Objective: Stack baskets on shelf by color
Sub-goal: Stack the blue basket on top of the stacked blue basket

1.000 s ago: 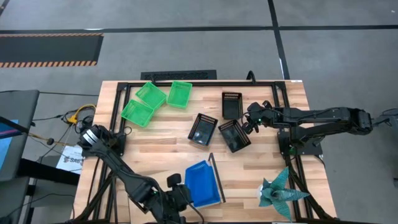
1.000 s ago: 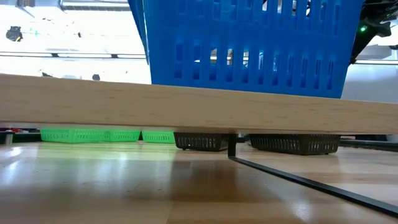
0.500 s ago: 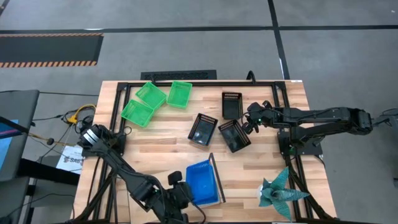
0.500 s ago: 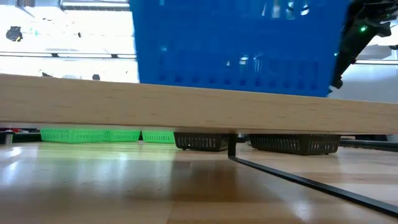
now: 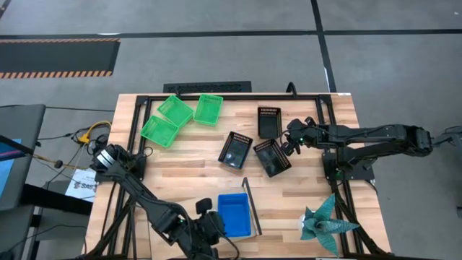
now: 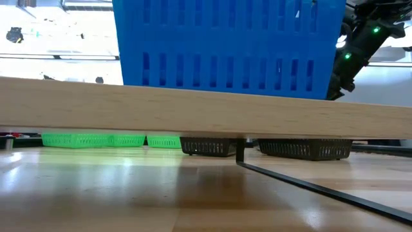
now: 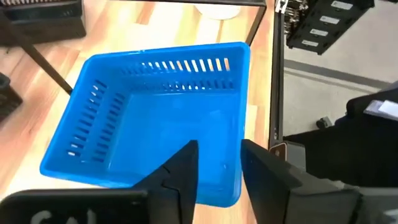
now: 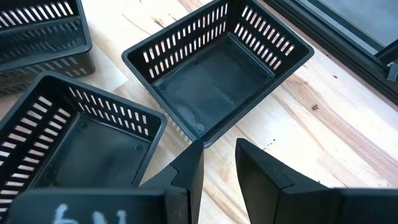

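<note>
A blue basket sits at the near edge by the shelf's black upright. In the low view the blue basket stands over the shelf plank, which hides its base. My left gripper is at its left side, opening. Three green baskets lie at the far left of the table. Three black baskets lie at the middle. My right gripper hovers open beside the black baskets, touching none. My left gripper has the blue basket's side wall between its fingers, one finger inside the basket and one outside. It comes from the table's left near side, slanting down. The basket stays level; I cannot tell whether its base rests on the plank.
A teal paper origami figure lies at the near right corner. Black frame bars run along the table's far and side edges. Bare wood shows between the blue basket and the black ones.
My left gripper has started to open, and the blue basket has shifted a little toward the table's left. The basket's base still sits behind the plank's top edge. The right arm has kept still.
</note>
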